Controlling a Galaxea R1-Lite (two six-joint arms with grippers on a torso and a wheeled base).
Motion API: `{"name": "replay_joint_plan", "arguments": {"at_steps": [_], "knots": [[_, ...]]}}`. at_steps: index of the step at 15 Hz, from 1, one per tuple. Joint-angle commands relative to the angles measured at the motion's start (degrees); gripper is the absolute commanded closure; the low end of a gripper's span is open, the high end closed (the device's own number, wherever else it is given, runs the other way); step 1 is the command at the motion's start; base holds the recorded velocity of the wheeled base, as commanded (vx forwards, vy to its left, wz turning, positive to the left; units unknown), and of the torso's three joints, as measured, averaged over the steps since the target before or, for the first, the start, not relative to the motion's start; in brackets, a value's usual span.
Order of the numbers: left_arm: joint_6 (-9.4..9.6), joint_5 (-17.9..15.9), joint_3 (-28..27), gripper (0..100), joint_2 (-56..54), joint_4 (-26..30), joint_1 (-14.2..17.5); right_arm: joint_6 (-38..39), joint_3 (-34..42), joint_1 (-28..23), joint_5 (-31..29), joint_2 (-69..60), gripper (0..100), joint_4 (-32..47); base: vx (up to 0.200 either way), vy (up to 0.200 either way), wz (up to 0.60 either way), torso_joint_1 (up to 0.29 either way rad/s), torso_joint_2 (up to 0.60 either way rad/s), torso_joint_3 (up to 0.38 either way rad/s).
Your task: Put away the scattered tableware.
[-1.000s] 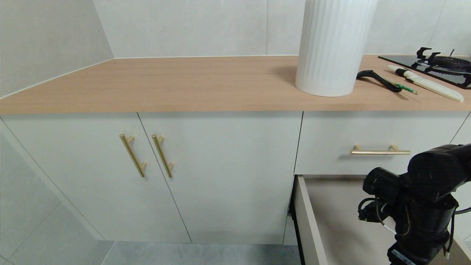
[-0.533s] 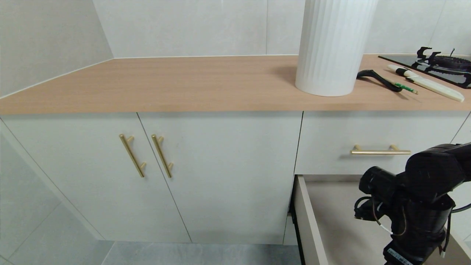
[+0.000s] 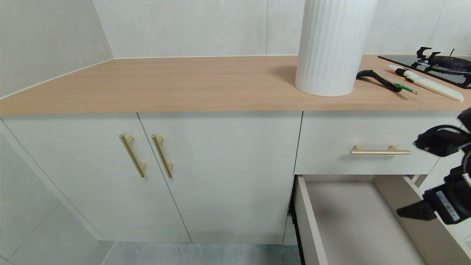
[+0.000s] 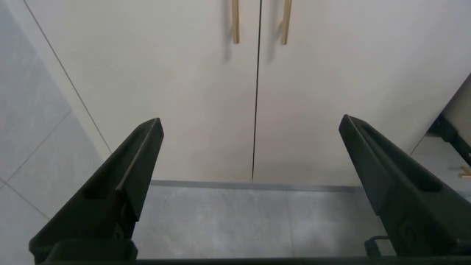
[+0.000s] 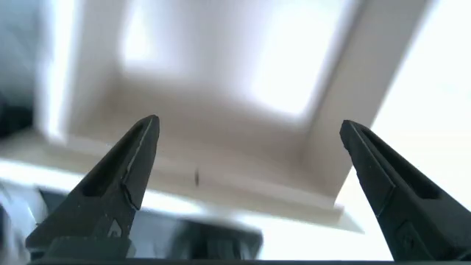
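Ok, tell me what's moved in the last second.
The black right gripper, open and empty, swung away from above the open beige drawer toward the robot's right and rose; it is now near the drawer's right wall. Nothing visibly grasped or released. The tall white ribbed container, black curved tool and white knife on the wooden countertop stayed put.

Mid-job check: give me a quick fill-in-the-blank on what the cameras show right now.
1. The bottom drawer stands ____.
2. The white knife lies on the ____, beside the stove.
3. The left gripper faces two closed cabinet ____.
Missing words: open; countertop; doors.
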Motion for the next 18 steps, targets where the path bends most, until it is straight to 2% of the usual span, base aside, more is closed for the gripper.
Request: {"name": "replay_joint_plan", "arguments": {"at_steps": [1,3,12,16,18], "knots": [[0.00,0.0,0.0,0,0.1,0.0,0.0,0.2,1.2,-3.1,0.1,-9.3,0,-6.4,0.000,0.000,0.00,0.000,0.00,0.000],[0.00,0.0,-0.1,0,0.1,0.0,0.0,0.2,2.0,-5.0,0.2,-9.6,0,-10.6,0.000,0.000,0.00,0.000,0.00,0.000],[0.00,0.0,0.0,0,0.1,0.0,0.0,0.0,2.0,-6.2,0.2,-10.4,0,-11.0,0.000,0.000,0.00,0.001,-0.01,-0.003],[0.00,0.0,0.0,0,0.1,0.0,0.0,0.0,2.0,-6.2,0.2,-10.8,0,-11.3,0.000,0.000,0.00,0.073,-0.23,-0.267],[0.00,0.0,0.0,0,0.1,0.0,0.0,0.1,1.5,-6.2,0.2,-11.2,0,-12.4,0.000,0.000,0.00,0.132,-0.55,-0.329]]}}
